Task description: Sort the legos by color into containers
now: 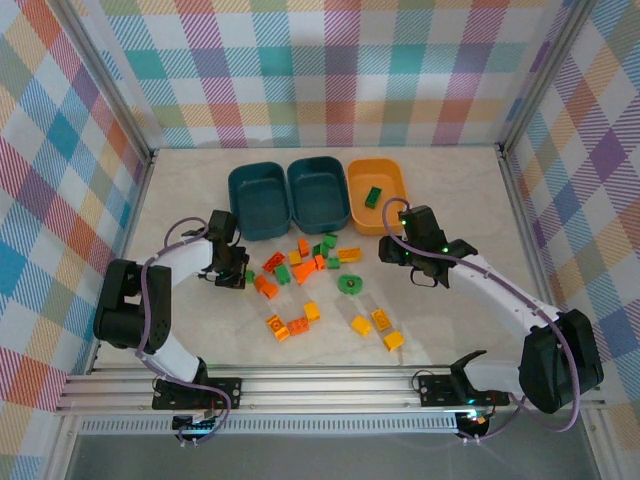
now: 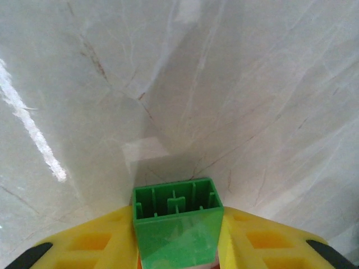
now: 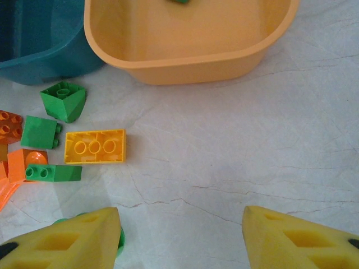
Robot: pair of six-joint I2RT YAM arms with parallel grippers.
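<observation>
Okay, your left gripper (image 2: pixel 176 249) is clamped on a green brick (image 2: pixel 176 216) — hollow underside toward the wrist camera, brick poking out past the yellow pads (image 2: pixel 90 244) over bare table (image 2: pixel 224 84). From above, that gripper sits at the left edge of the loose pile (image 1: pixel 305 272), just in front of the left teal tub (image 1: pixel 258 200). The orange-yellow tub (image 1: pixel 385 215) holds one green piece (image 1: pixel 372 197), so I'd judge green goes there. It lies to your right and a bit farther out from the held brick, past both teal tubs (the middle teal tub (image 1: pixel 318 195) is in between), long axis running away from the bases. The left arm is folded low, elbow back near its base, forearm reaching toward the pile. Your right gripper (image 1: pixel 420 255) is nearer that tub — fingers partly open, nothing between them, hovering just in front of its near rim, with a yellow brick (image 3: pixel 95 146) and loose green bricks (image 3: pixel 63 101) off to its left.
</observation>
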